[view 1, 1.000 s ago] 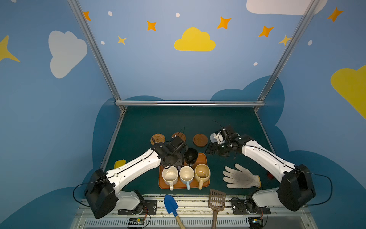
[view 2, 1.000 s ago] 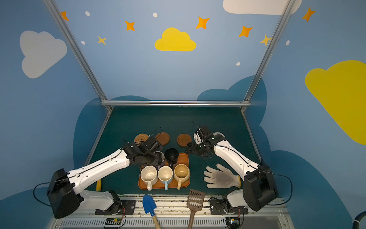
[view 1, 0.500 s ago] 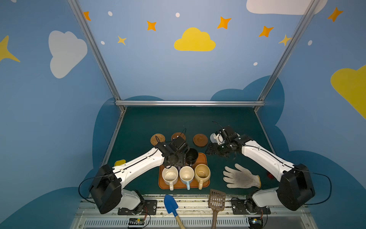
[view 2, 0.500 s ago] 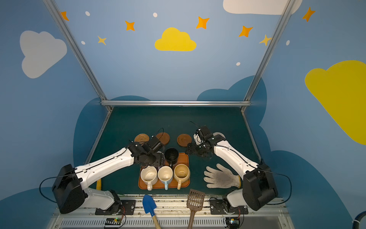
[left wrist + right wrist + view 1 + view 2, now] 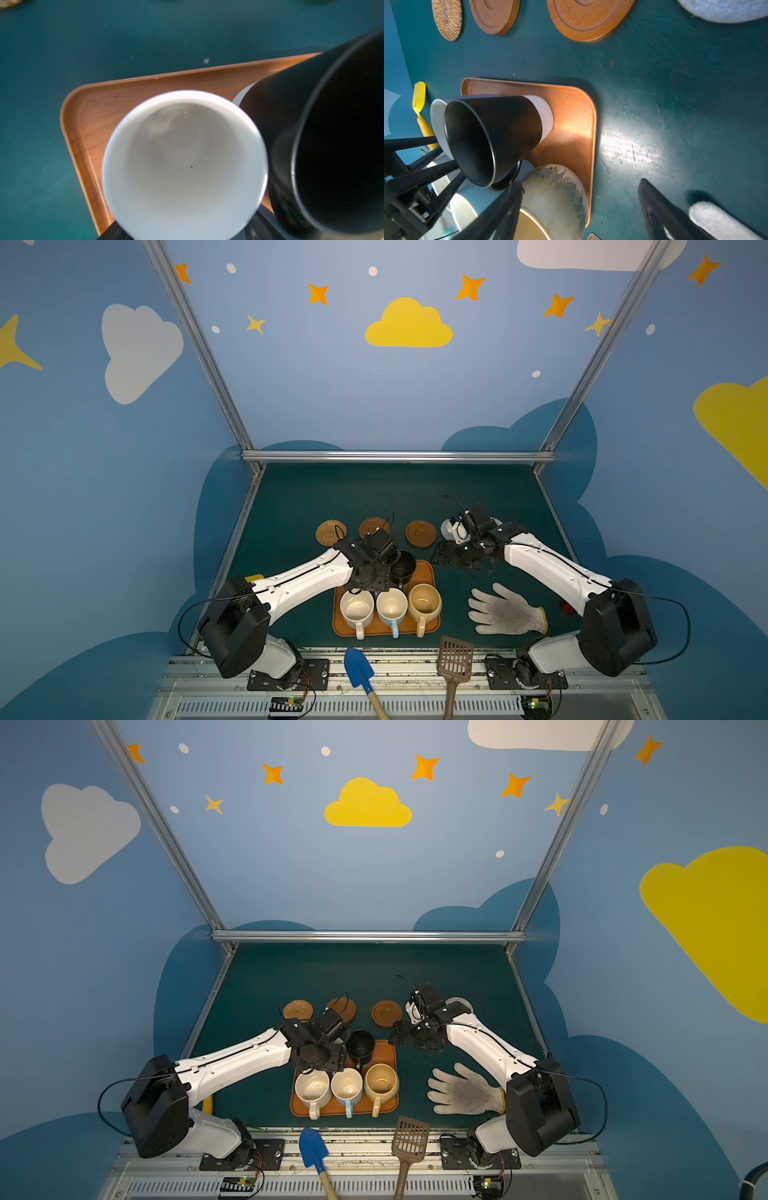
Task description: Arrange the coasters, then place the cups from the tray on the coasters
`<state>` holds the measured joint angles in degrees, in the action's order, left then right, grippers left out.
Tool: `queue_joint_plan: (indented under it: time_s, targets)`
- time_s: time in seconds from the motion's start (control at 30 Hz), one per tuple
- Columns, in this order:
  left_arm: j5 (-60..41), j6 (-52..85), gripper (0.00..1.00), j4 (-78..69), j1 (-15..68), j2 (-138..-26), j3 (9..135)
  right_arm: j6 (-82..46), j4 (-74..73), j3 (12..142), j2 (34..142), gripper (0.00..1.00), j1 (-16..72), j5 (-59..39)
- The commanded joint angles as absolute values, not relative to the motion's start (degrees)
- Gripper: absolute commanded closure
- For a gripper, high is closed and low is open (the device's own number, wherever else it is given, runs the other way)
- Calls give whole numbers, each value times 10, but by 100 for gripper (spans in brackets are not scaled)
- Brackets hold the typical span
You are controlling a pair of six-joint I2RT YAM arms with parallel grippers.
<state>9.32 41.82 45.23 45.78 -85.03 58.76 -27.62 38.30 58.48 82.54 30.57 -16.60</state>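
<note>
Standing on tray: all five cups; the tray [image 5: 424, 575] lies at 6 o'clock on the green table [image 5: 374, 497], taking 12 o'clock as the far wall.
Front row: cream speckled cup [image 5: 356, 608], pale blue cup [image 5: 391, 605] and tan cup [image 5: 424, 602] stand side by side along the tray's 6 o'clock edge, handles toward 6 o'clock.
Back row: black cup [image 5: 402, 568] stands at the tray's 12 o'clock edge. The lilac cup [image 5: 182, 166] is just beside it at 9 o'clock, in the tray's corner; contact between the two cannot be told.
Coasters: rattan coaster [image 5: 331, 532], wooden coaster one [image 5: 374, 527] and wooden coaster two [image 5: 420, 534] form a spaced row on the table at 12 o'clock from the tray. The grey-white rope coaster [image 5: 459, 1002] lies at the row's 3 o'clock end, partly under the right arm.
Left gripper [image 5: 372, 578]: points down directly over the lilac cup, hiding it in both top views. Its opening and any hold cannot be made out.
Right gripper [image 5: 453, 560]: sits over bare table at 3 o'clock from the black cup, just off the tray. Fingers [image 5: 664, 214] are spread wide with nothing held.
Glove [image 5: 505, 610]: lies flat on the table at 3 o'clock from the tray.
</note>
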Motion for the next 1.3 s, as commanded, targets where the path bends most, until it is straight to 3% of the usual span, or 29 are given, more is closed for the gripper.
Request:
queue_joint_plan:
  time_s: [0.0,0.47,0.53,1.17,1.27]
  targets:
    - [100,408,24,445,460,-866,583,-266,386,584,829,12,304,-165]
    - [115,391,37,444,460,-865,566,-266,386,577,830,13,302,-167]
    - [118,389,43,447,460,-864,566,-266,385,578,831,13,302,-168]
    - [116,379,49,435,459,-874,560,-266,385,580,835,13,301,-165]
    - [113,378,56,430,459,-879,561,-266,385,582,837,13,301,-165]
